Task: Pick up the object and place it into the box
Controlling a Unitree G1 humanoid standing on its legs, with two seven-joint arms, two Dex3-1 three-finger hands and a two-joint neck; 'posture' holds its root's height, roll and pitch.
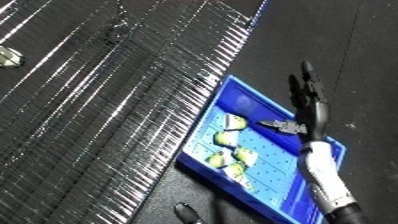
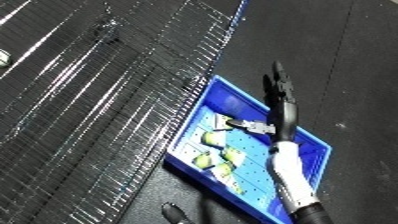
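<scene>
Over blue bin point(image 1: 266, 192), right hand point(image 1: 305, 90) fingers straight (empty); yellow-green pieces point(image 1: 226, 150) inside.

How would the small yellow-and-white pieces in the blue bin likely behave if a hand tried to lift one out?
The yellow-and-white pieces look small and probably light. They lie close together, so neighbours may shift when one is taken. The blue bin has raised walls, likely keeping nudged pieces inside. The right hand, fingers straight, is above the bin's far edge.

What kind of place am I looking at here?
Probably a workshop or test area: a dark floor, a ribbed metal wire rack, and a blue plastic bin of small yellowish pieces.
</scene>
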